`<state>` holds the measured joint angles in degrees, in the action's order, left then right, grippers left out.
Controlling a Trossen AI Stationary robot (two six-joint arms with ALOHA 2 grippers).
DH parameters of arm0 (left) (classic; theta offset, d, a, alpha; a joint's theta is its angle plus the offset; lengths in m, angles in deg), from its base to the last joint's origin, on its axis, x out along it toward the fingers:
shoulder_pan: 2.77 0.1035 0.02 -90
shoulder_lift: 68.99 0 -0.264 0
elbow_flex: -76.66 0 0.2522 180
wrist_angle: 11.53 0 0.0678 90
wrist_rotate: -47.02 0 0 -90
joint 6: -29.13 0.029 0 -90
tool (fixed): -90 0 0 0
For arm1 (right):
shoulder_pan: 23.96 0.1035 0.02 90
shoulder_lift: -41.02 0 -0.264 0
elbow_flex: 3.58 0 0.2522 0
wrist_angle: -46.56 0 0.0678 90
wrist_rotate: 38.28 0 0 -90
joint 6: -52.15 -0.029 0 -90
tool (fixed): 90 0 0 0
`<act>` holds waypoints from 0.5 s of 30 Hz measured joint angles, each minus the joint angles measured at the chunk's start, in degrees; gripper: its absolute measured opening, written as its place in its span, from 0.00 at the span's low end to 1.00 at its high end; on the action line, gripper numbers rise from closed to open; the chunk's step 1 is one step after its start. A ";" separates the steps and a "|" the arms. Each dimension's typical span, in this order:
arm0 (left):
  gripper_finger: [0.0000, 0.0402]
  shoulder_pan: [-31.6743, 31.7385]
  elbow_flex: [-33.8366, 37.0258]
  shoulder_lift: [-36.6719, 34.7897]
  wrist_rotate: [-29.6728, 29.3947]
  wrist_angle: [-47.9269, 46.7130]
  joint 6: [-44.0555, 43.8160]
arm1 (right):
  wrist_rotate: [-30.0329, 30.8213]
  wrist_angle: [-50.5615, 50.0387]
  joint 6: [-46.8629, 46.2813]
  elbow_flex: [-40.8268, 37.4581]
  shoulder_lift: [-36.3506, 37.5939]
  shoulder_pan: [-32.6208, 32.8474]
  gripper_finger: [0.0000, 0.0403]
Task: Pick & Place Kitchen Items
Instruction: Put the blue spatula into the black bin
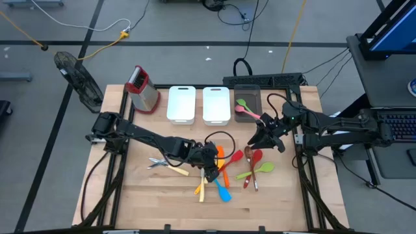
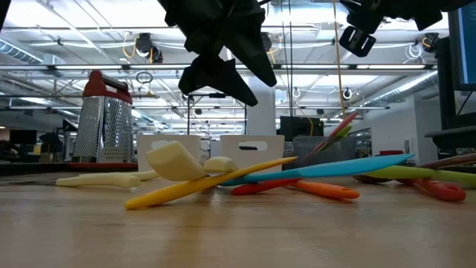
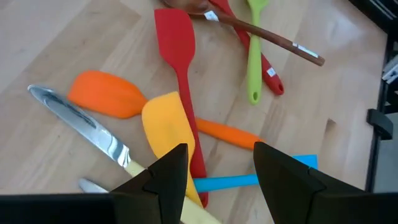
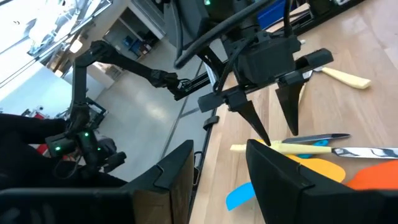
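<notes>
The left gripper [image 1: 211, 170] is hanging just above the pile of utensils in the middle of the table [image 1: 273, 208], and its fingers are standing apart, holding nothing. In the left wrist view the yellow spatula [image 3: 166, 134] is lying directly under the gap between the fingers, with the red spatula [image 3: 179, 65] crossing it and the orange spatula [image 3: 112, 99] at about 10 o'clock from the gap. A knife [image 3: 81, 121] with a metal blade is lying at 9 o'clock, and the blue spatula [image 3: 249, 177] is showing only partly, because the fingers are covering most of it. At 1 o'clock from the gripper, farther away, a green spoon [image 3: 254, 46] and a wooden-handled spoon [image 3: 267, 37] are lying over each other.

In the high view the pile is spreading from the metal pieces with yellow handles [image 1: 166, 164] at 9 o'clock of the left gripper to the green and red spoons [image 1: 255, 168] at 3 o'clock. The left arm is hiding some utensils, so I cannot count them.

The right gripper [image 1: 265, 138] is hovering at 12 o'clock from the red spoons, near the dark bin [image 1: 247, 104], which is already containing a green spoon and a pink one [image 1: 250, 115]. Its fingers are parted and empty in the right wrist view.

Many of the utensils are looking like smooth silicone, in bright plain colours.
</notes>
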<state>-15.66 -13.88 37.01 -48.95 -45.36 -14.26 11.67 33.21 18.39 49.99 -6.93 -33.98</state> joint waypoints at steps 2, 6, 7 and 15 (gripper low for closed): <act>0.46 0.08 -2.07 0.94 0.00 -2.13 0.60 | 0.00 0.02 -0.02 0.00 -0.02 0.00 0.35; 0.46 0.05 -10.36 6.12 0.87 -9.37 3.72 | -0.11 0.04 0.13 0.00 -0.15 0.00 0.35; 0.46 -0.03 -12.80 8.00 1.38 -12.75 4.54 | -0.11 0.12 0.15 0.00 -0.17 0.00 0.35; 0.46 -0.18 -23.49 15.05 2.84 -25.55 3.46 | -0.46 -0.05 0.16 0.00 -0.24 0.00 0.35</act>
<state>-15.84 -37.37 52.05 -46.11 -70.91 -10.79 11.20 33.16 18.55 49.99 -7.17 -33.98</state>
